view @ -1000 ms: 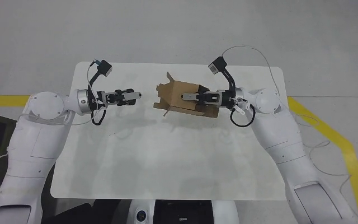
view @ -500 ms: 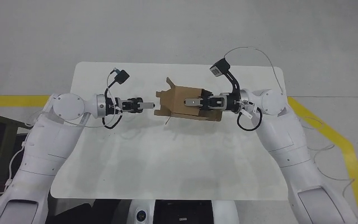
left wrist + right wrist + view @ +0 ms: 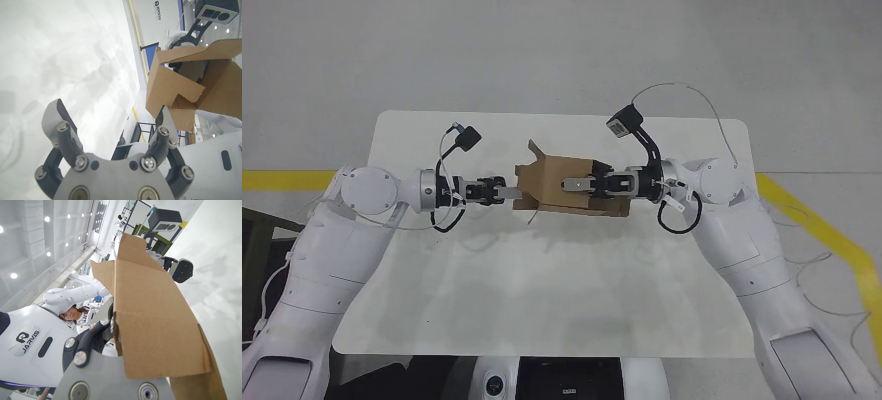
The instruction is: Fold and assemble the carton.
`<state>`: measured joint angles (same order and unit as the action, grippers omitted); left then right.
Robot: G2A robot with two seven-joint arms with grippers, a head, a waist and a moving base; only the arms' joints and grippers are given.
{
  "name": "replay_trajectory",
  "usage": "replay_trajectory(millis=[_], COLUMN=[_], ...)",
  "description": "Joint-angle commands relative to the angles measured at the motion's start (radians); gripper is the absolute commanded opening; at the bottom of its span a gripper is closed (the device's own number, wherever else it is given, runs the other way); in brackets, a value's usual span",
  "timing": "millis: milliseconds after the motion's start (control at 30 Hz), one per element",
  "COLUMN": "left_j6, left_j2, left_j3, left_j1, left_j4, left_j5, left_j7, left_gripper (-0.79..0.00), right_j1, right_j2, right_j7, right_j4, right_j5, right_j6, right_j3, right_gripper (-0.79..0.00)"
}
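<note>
Top view: carton (image 3: 544,182) spans left-right, open flaps leftward.

We see a plain brown carton (image 3: 567,183), a white table (image 3: 542,290), a pale grey floor (image 3: 542,50) with a yellow stripe (image 3: 272,180), and a silver-and-black left gripper (image 3: 111,104).

The brown carton (image 3: 151,313) looms close, its side wall lying against one of the fingers (image 3: 102,313) of the right gripper (image 3: 113,308). Past its far flap, the left gripper (image 3: 177,269) hangs above the white desk (image 3: 217,256).
</note>
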<state>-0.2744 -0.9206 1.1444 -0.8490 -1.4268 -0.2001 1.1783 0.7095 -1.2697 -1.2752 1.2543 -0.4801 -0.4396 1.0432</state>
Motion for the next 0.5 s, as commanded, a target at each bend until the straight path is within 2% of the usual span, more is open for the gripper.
replay_trajectory(millis=[0, 467], left_j6=[0.001, 0.011], left_j2=[0.0, 0.0], left_j3=[0.003, 0.004], left_j1=[0.001, 0.005], left_j4=[-0.006, -0.024], left_j5=[-0.007, -0.02], left_j7=[0.003, 0.001], left_gripper=[0.0, 0.0], right_j1=[-0.003, -0.017], right_j2=[-0.002, -0.015], right_j7=[0.0, -0.015], right_j4=[-0.002, -0.016], right_j5=[-0.005, -0.045], right_j6=[-0.003, -0.02], right_j3=[-0.008, -0.055], right_gripper=[-0.785, -0.785])
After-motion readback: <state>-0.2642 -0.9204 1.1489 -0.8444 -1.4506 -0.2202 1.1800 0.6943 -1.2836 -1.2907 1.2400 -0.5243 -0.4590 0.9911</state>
